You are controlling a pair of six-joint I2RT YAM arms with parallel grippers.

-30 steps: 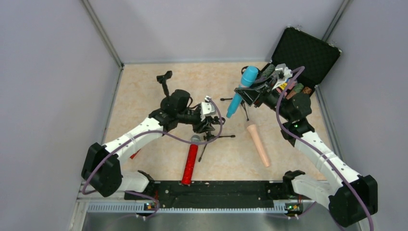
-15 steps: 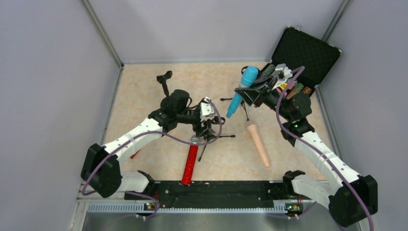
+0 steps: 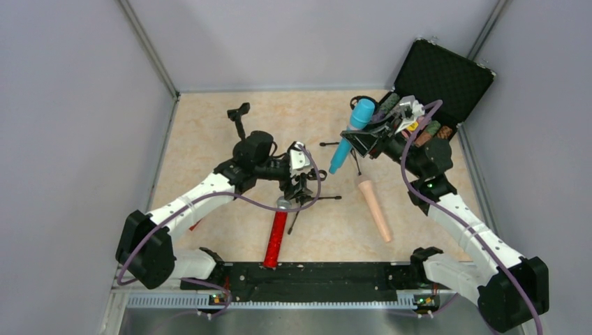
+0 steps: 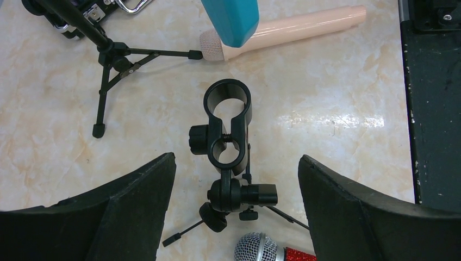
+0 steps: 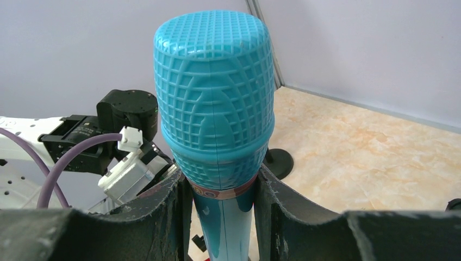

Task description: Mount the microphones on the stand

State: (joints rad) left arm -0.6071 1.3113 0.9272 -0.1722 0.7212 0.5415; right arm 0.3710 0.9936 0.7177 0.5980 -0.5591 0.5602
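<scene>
The teal-blue microphone [image 3: 348,139] slants with its head up toward the table's far right corner, clamped between the right gripper [image 3: 359,137] fingers. The left gripper [image 3: 299,183], jaws wide apart, hangs over the tripod stand's clip [image 4: 227,117]. The red microphone [image 3: 276,237] lies lengthwise toward the near edge, with the peach microphone [image 3: 375,213] well apart on its right.

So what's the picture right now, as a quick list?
left hand: open, above a small stand with an empty clip
right hand: shut on the blue microphone, held tilted
red microphone: lying on the table beside that stand
peach microphone: lying on the table
case: open, far right corner
</scene>
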